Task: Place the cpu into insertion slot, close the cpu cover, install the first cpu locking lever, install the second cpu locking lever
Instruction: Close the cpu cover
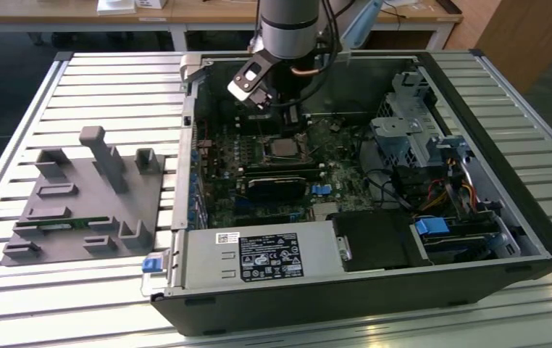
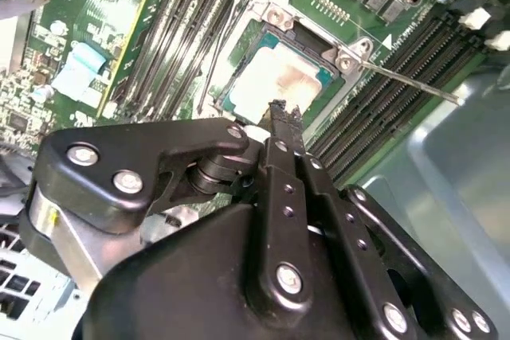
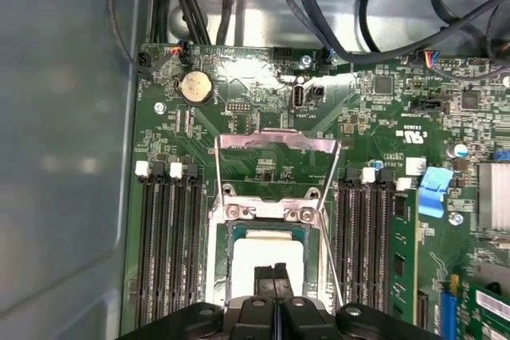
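The cpu (image 2: 271, 77) lies flat in the insertion slot (image 2: 236, 52) on the green motherboard, its silver-grey top facing up. It also shows in the first wrist view (image 3: 267, 254) and, small, in the exterior view (image 1: 282, 148). The silvery metal cpu cover (image 3: 271, 211) stands raised open on its hinge, off the chip. Thin metal levers (image 3: 213, 228) run along both sides of the socket, and one rod (image 2: 406, 81) sticks out to the side. My gripper (image 2: 279, 109) (image 3: 275, 272) (image 1: 293, 119) is shut with nothing between the fingers, its tip just over the chip's edge.
Long black memory slots (image 3: 167, 252) flank the socket on both sides. The open tower case (image 1: 508, 210) walls the board in, with cables (image 3: 335, 13), a drive cage (image 1: 406, 123) and a power supply (image 1: 256, 257). A grey fixture (image 1: 82, 196) lies on the slatted table at the exterior view's left.
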Motion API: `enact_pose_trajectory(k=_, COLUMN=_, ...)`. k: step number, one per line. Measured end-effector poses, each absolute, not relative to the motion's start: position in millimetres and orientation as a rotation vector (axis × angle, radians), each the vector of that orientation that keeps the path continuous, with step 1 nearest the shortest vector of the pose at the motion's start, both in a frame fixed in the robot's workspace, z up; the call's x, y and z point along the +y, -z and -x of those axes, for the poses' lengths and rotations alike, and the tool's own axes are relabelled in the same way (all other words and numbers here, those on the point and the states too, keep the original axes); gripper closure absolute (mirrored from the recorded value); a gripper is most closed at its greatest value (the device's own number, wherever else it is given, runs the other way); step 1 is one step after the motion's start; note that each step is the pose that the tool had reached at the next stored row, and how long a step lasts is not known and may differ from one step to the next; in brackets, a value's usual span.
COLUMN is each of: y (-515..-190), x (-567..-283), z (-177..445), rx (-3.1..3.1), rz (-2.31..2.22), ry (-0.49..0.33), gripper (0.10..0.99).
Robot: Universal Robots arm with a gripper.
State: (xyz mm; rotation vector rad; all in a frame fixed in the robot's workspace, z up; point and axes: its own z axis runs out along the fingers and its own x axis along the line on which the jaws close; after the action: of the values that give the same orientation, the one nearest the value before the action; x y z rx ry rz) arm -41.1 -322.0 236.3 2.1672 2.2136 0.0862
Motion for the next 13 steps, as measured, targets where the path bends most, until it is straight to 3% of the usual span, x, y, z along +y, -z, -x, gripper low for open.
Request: enact_pose_trajectory(k=13, y=-251, x=-332, z=41, rx=2.212, rz=-2.169, ry=-0.086, gripper=0.98)
